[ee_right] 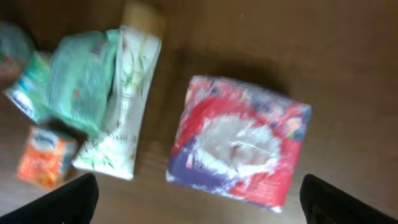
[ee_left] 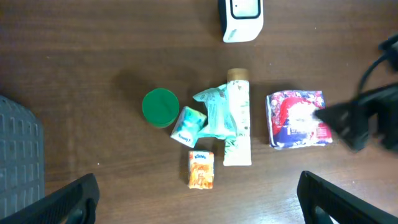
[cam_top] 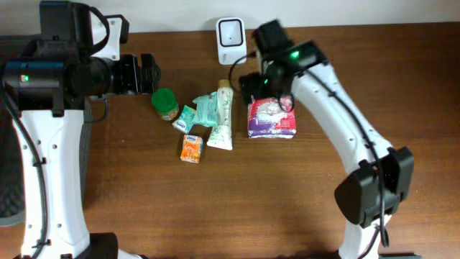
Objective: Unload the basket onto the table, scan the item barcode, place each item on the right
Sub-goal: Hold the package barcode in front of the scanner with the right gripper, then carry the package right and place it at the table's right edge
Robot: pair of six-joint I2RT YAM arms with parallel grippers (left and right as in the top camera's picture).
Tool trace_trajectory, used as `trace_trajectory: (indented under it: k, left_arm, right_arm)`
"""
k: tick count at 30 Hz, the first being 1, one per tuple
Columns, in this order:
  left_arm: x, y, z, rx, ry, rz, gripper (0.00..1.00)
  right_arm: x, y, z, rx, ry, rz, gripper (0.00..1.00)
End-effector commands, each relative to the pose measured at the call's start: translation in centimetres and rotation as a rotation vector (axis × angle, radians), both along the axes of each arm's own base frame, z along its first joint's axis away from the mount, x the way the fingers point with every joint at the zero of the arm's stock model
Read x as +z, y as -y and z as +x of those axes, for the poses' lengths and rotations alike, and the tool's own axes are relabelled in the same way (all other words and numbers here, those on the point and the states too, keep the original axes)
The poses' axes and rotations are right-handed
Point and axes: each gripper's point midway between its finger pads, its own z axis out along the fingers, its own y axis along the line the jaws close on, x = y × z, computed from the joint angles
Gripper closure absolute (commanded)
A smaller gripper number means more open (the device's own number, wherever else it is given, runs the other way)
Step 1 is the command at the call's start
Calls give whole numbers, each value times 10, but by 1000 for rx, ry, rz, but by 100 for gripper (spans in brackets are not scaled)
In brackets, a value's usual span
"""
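Packet (cam_top: 272,119) lies flat on the bench (cam_top: 215,201), at 3 o'clock of the tube (cam_top: 223,119), not gripped. Right hand (cam_top: 267,93) hangs over its 12 o'clock edge, jaws wide, holding nothing. Scanner (cam_top: 231,36) at 11 o'clock of packet. Left hand (cam_top: 147,73) also open and empty, at 11 o'clock of jar (cam_top: 165,103).

text | orange pack (ee_left: 200,169) — Kleenex-like logo (blurred) | elsewhere — unreadable

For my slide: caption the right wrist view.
Open right tool over a red-and-purple pack, beside a tube, green pouch and orange box.
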Motion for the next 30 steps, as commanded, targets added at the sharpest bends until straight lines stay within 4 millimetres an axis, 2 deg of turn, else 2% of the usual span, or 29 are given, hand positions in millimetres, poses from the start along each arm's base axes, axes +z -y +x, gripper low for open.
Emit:
trace_trajectory:
  k: [1,3,4,5,6,7,8,13,15,16,18,19,21,23,25,27,29,30]
  left_arm:
    - [1,0,1,5,3,-7,1]
    - [1,0,1,5,3,-7,1]
    - [1,0,1,5,3,-7,1]
    - [1,0,1,5,3,-7,1]
    - [1,0,1,5,3,-7,1]
    - [1,0,1,5,3,-7,1]
    - [1,0,1,5,3,-7,1]
    - [1,0,1,5,3,-7,1]
    - [1,0,1,5,3,-7,1]
    - [1,0,1,5,3,-7,1]
    - [1,0,1,5,3,-7,1]
    - [1,0,1,5,3,-7,1]
    - [1,0,1,5,3,-7,1]
    - [1,0,1,5,3,-7,1]
    - [1,0,1,5,3,-7,1]
    - [1,0,1,5,3,-7,1]
    - [1,0,1,5,3,-7,1]
    - [1,0,1,5,3,-7,1]
  right_arm:
    - [11,66,24,-83,28,-1,1]
    - [-5,85,24,-33,-36,104,1]
    - [-21,97,24,-53,-88,183,0]
    - [-37,102,23,-59,-126,231,11]
    - [-46,100,21,-34,-147,266,16]
    - [-66,90,16,36,-193,365,18]
    - [-88,87,12,32,-246,390,18]
    - [-157,82,-12,8,-424,415,19]
    - [-169,77,-17,11,-440,442,32]
    - [-172,72,-19,19,-439,470,48]
    - [-162,53,-18,46,-435,579,85]
    - [-147,38,-14,74,-413,701,96]
    - [-90,14,11,159,-311,966,96]
    - [-50,16,53,113,-211,951,96]
    - [-31,25,109,-74,-69,853,96]
    - [-11,14,158,-193,128,837,96]
    - [3,-1,189,-308,320,766,96]
    - [10,-8,196,-337,390,743,96]
